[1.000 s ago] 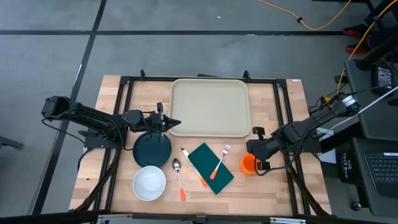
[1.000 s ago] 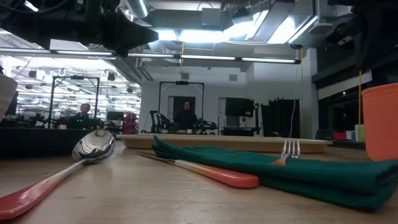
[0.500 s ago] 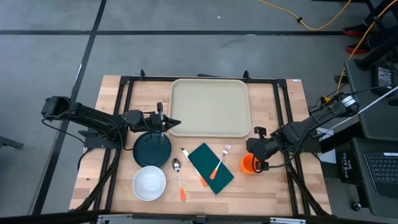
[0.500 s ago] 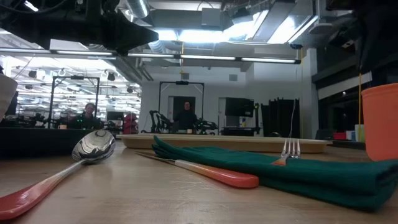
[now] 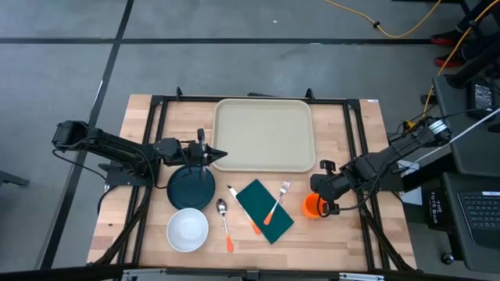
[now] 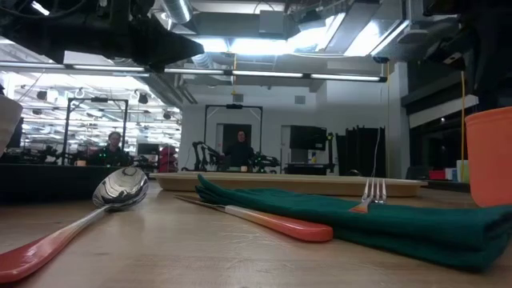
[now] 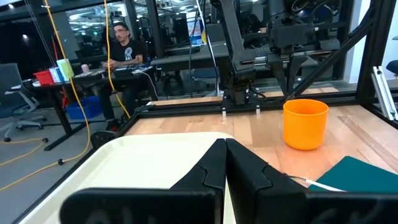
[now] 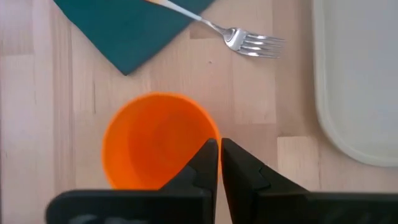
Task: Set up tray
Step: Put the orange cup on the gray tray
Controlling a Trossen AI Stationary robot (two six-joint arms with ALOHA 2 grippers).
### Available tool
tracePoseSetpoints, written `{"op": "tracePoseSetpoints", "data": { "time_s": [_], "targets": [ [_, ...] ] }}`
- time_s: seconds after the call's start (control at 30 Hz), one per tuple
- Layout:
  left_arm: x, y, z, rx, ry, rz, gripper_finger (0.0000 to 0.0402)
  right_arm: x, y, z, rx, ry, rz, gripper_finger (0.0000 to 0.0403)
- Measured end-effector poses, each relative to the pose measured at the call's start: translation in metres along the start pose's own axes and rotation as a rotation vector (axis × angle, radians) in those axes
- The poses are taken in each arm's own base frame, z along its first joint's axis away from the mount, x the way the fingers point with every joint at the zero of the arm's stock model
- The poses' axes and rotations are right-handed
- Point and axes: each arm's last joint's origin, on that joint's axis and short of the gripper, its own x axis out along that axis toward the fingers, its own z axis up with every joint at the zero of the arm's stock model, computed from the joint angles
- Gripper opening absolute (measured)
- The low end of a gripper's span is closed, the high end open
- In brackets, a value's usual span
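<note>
table (image 5: pixel 351 242): light wood planks, matt, visible grain. tray (image 5: pixel 264 134): beige plastic, smooth, slight sheen. napkin (image 5: pixel 264 211): dark green cloth, matt, soft folds. cup (image 8: pixel 158 140): orange plastic, smooth, matt. spoon (image 6: pixel 120 188) and fork (image 8: pixel 249 42): polished metal heads, glossy; orange plastic handles. bowl (image 5: pixel 187 230): white, smooth. plate (image 5: pixel 191 187): dark, smooth.

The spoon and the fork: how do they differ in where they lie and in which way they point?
The spoon lies on the bare table, left of the napkin; the fork rests across the napkin. The spoon's bowl points toward the tray and its handle runs almost straight; the fork lies slanted, its tines past the napkin's edge. Both have orange handles and metal heads.
</note>
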Motion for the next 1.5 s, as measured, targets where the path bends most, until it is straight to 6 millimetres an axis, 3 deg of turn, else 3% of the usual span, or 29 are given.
{"op": "tracePoseSetpoints", "data": {
  "time_s": [1.03, 1.17, 1.5],
  "targets": [
    [0.0000, 0.0000, 0.0000, 0.000, 0.000, -0.001, 0.0004, 0.0001, -0.0028, 0.0040, 0.014, -0.089, -0.108, 0.0032],
    [0.0000, 0.0000, 0.0000, 0.000, 0.000, -0.001, 0.0004, 0.0002, -0.0021, 0.0036, 0.061, -0.078, -0.084, 0.0073],
    [0.0000, -0.0001, -0.0001, -0.004, 0.001, -0.002, 0.0004, 0.0002, -0.0035, 0.0015, 0.037, -0.060, -0.104, 0.0227]
  ]
}}
